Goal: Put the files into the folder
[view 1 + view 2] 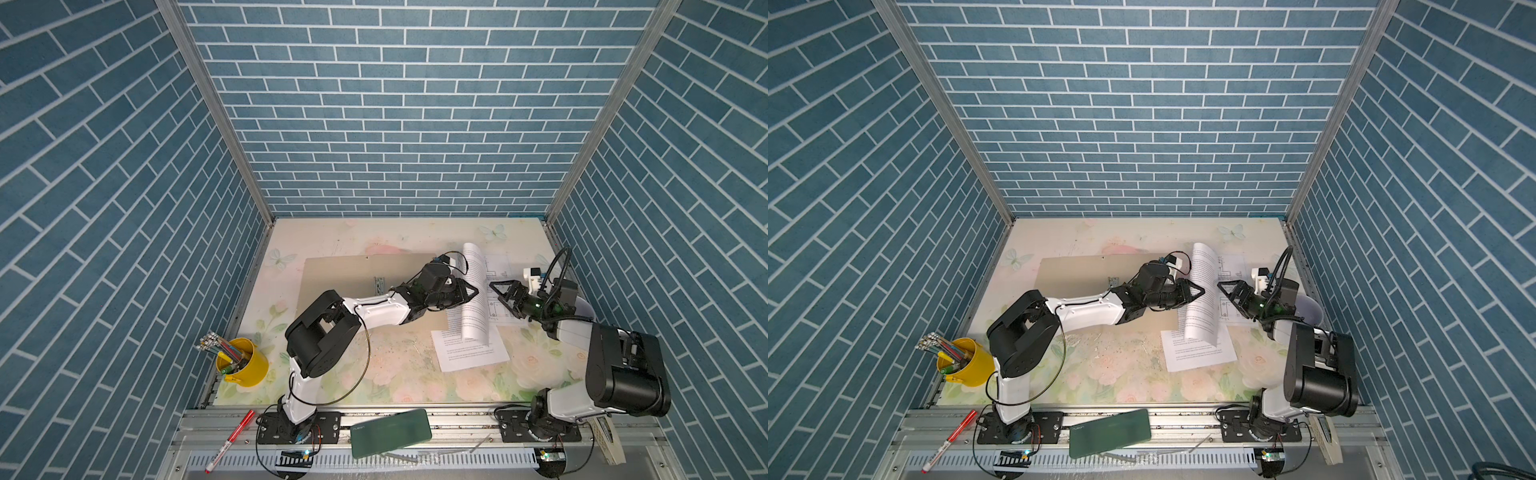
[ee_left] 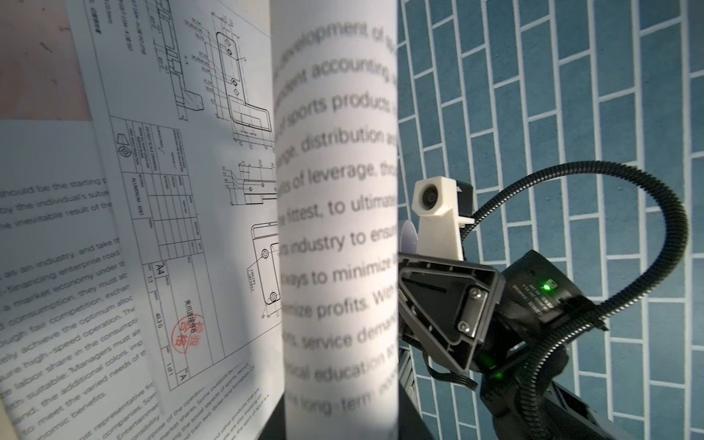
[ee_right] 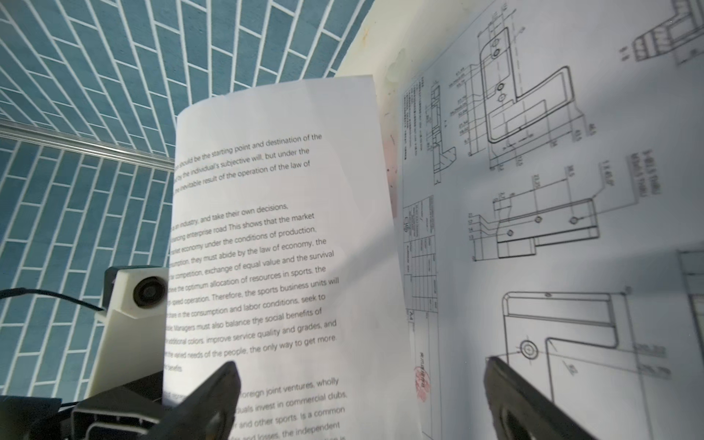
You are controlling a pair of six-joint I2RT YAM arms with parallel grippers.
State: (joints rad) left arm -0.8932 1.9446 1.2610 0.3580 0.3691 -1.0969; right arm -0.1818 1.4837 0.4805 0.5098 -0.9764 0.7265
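Our left gripper pinches the curled text sheet, upright right of centre in a top view, at the folder's right edge. Our right gripper gapes wide, empty, over the drawing sheet.

Both top views look down from high above on the whole counter. Both wrist views look closely at the curled text sheet.
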